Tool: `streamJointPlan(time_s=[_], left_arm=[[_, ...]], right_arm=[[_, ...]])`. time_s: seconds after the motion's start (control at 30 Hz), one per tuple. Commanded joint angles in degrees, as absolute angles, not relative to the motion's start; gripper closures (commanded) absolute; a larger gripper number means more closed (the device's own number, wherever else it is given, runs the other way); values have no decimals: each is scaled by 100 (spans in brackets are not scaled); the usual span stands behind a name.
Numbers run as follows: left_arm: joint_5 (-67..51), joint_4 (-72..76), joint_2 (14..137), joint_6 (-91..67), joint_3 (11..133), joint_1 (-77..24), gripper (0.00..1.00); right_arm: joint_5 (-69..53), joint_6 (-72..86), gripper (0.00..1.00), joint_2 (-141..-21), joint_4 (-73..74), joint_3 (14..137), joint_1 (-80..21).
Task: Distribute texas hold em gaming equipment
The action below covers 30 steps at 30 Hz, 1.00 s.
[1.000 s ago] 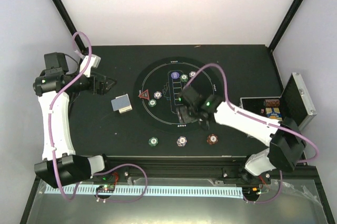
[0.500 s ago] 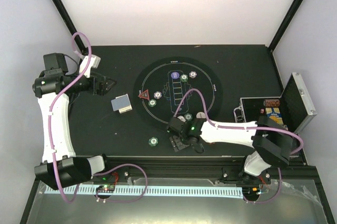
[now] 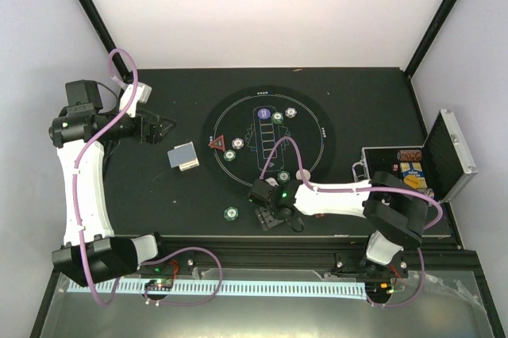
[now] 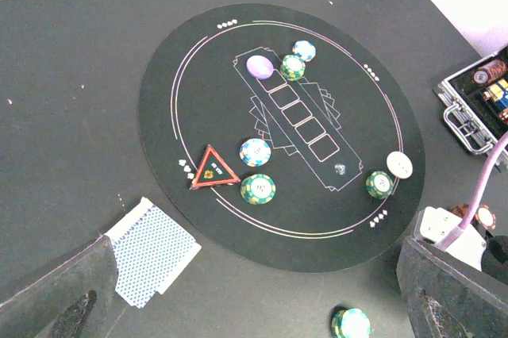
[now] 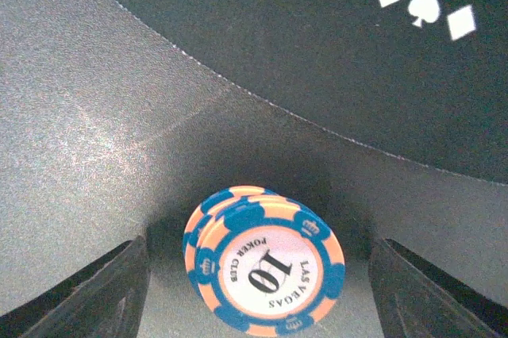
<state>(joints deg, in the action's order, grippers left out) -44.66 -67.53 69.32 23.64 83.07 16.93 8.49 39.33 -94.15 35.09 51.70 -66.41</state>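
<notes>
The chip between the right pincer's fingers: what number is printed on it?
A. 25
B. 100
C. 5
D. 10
D: in the right wrist view, the blue-and-orange chip has a big 10 printed in its white middle.

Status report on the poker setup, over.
Left gripper open, empty, hovering left. Right gripper open, straddling blue-striped chip stack just off the mat, not touching. Nothing in the way.
</notes>
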Motion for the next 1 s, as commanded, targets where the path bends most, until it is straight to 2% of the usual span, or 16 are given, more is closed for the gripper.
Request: streamJointPlan(time_s=[0.0, 0.33, 0.43, 0.5, 0.6, 0.7, 0.97], left_arm=[[-4606, -6785, 6852, 2320, 8387, 1740, 1], [-4570, -6821, 6815, 2357, 8405, 1740, 1], [-4593, -6820, 6827, 2340, 8426, 1740, 1], [-4607, -6821, 6838, 2323, 8434, 1745, 1], [-4610, -6824, 6840, 2320, 8439, 1741, 1], [-4609, -6809, 6849, 2319, 8429, 1741, 1], [-4623, -6814, 6847, 2320, 8406, 1741, 1]], right_arm=[[929, 3905, 24, -9593, 3275, 5139, -6615], [844, 3814, 49, -9699, 3189, 5124, -6495], [848, 3806, 54, -9640, 3224, 5124, -6493], [866, 3799, 54, -9601, 3252, 5124, -6489], [890, 3752, 46, -9557, 3365, 5177, -6495], [934, 3704, 43, -9527, 3440, 5239, -6491], [979, 3657, 45, -9468, 3550, 5372, -6486]])
